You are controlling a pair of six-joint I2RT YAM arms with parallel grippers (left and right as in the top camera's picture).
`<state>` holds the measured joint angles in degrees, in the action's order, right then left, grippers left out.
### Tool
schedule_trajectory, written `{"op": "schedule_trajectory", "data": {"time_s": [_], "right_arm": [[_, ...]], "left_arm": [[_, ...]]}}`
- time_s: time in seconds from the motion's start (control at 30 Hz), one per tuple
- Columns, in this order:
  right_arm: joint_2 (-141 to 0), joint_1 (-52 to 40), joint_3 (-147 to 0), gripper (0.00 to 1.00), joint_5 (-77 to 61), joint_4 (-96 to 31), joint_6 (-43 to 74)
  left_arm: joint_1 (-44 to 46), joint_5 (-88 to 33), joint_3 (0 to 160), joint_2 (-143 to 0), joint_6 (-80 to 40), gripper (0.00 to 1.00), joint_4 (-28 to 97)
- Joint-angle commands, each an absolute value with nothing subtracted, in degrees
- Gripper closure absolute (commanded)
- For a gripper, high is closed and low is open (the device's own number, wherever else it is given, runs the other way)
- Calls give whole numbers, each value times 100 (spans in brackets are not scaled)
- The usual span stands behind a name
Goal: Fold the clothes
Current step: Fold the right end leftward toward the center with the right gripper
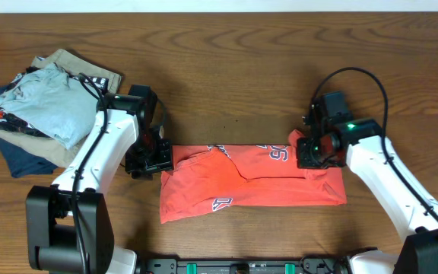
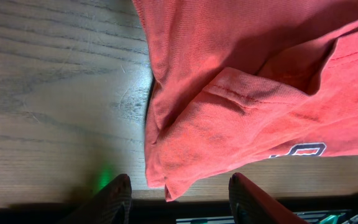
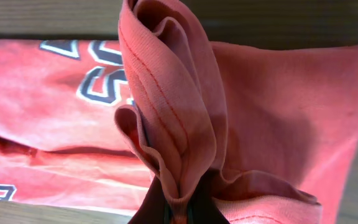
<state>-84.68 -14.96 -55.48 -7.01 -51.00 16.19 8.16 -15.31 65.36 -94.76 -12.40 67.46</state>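
The coral-red T-shirt [image 1: 249, 181] lies folded into a wide band at the table's front middle, lettering showing near its top right. My left gripper [image 1: 152, 158] is open at the shirt's left edge; in the left wrist view its fingers [image 2: 178, 198] are above a corner of the shirt [image 2: 241, 93] lying on the table, without closing on it. My right gripper [image 1: 310, 149] is shut on a bunched fold of the shirt's upper right corner; in the right wrist view the fingers [image 3: 180, 208] pinch the folded hem of the shirt [image 3: 166, 106], lifted above the rest.
A pile of folded garments sits at the back left: light blue shirt [image 1: 48, 103], tan garment [image 1: 90, 67], navy garment [image 1: 25, 158]. The table's front edge runs just below the shirt.
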Motion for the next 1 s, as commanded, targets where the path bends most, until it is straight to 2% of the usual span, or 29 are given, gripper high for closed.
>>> {"op": "schedule_trajectory", "data": {"time_s": [0.0,0.23,0.27,0.4,0.57,0.73,0.87,0.97], "right_arm": [[-8438,-1717,-5537,99,-760,-5070,1848],[-8438,-1898,-5537,98,-980,-5063,1909],[-8438,-1909,-5537,96,-1046,-5057,1909],[-8438,-1916,-5537,76,-1529,-4934,1905],[-8436,-1914,-5537,73,-1662,-4836,1715],[-8427,-1876,-5540,68,-633,-4895,1732],[-8420,-1754,-5540,66,729,-5203,2401],[-8423,-1640,-5540,64,1096,-5404,2630]], "left_arm": [[823,-1586,6504,-9504,-1273,48,6779],[823,-1586,6504,-9504,-1273,48,6779],[823,-1586,6504,-9504,-1273,47,6779],[823,-1586,6504,-9504,-1273,48,6779],[823,-1586,6504,-9504,-1273,47,6779],[823,-1586,6504,-9504,-1273,48,6779],[823,-1586,6490,-9504,-1273,47,6777],[823,-1586,6466,-9504,-1273,47,6755]]}}
